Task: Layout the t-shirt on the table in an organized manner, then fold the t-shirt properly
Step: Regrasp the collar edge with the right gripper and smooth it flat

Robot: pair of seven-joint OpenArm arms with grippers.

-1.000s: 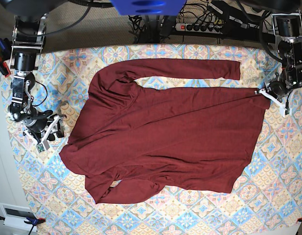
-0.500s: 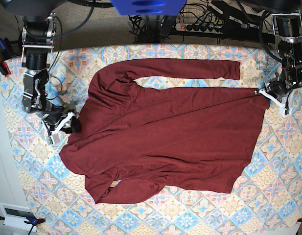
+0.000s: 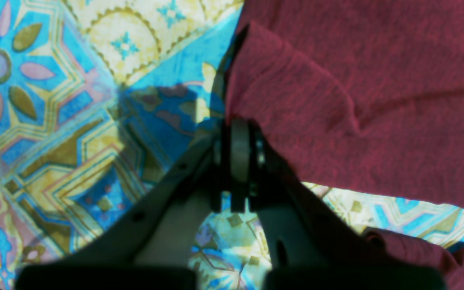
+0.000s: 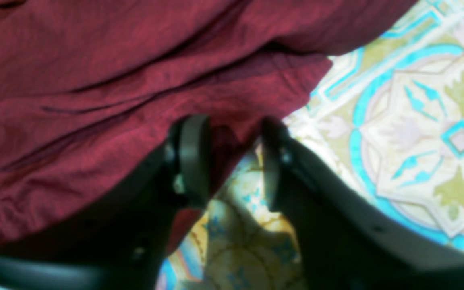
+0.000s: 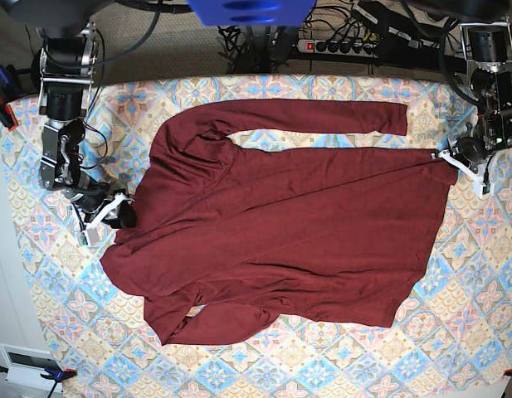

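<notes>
The worktop (image 5: 488,274) is carrying the t-shirt (image 5: 280,224), lying mostly flat across its middle; no containers are showing. The left claw (image 3: 236,161) is pinching the hem corner near one side edge, while the right claw (image 4: 232,161), half-spread, is straddling the opposite edge; closing shallow, it is likely risking slipping off and bunching fabric

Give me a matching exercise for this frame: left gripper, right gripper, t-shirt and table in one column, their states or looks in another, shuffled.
1 left gripper
2 right gripper
3 t-shirt
4 table

A pastel tiled cloth cover
B jaws apart around a fabric edge
C shut on a garment corner
D dark maroon, spread out

Pairs: 1-C, 2-B, 3-D, 4-A
</notes>
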